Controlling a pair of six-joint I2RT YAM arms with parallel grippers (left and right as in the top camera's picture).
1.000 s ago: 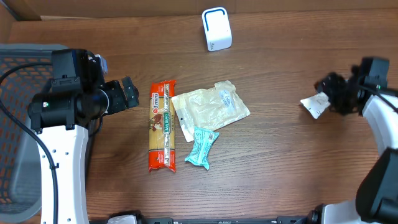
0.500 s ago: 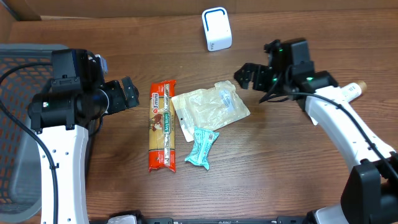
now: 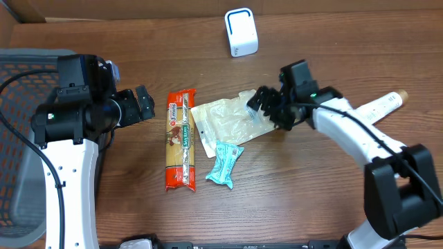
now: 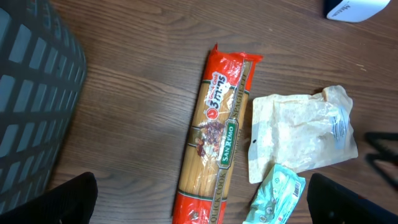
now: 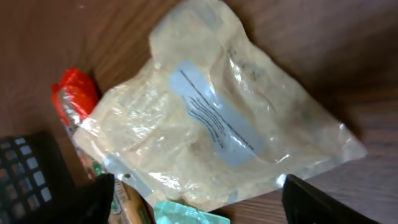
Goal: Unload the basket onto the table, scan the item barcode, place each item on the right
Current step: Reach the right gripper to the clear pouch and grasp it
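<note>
A dark mesh basket (image 3: 14,173) sits at the far left edge of the table (image 3: 311,194). The left arm covers much of it, so I cannot tell what lies inside. The left gripper (image 3: 144,105) hangs just right of the basket with its fingers spread wide and nothing between them.

Next along lies a long red pack of spaghetti (image 3: 181,140), flat, its length running front to back. Just beside its right edge is a clear pouch (image 3: 225,121), flat on the wood, with a pale printed label (image 5: 211,115) facing up. The print is too blurred to show a barcode. A teal snack wrapper (image 3: 225,164) touches the pouch's near edge. A white scanner (image 3: 241,32) stands well apart at the back of the table.

The right gripper (image 3: 266,107) is over the pouch's right end, hiding that corner from above. Its wrist camera shows both fingers (image 5: 81,199) parted wide either side of the pouch, gripping nothing. Whether they touch the plastic is unclear.
</note>
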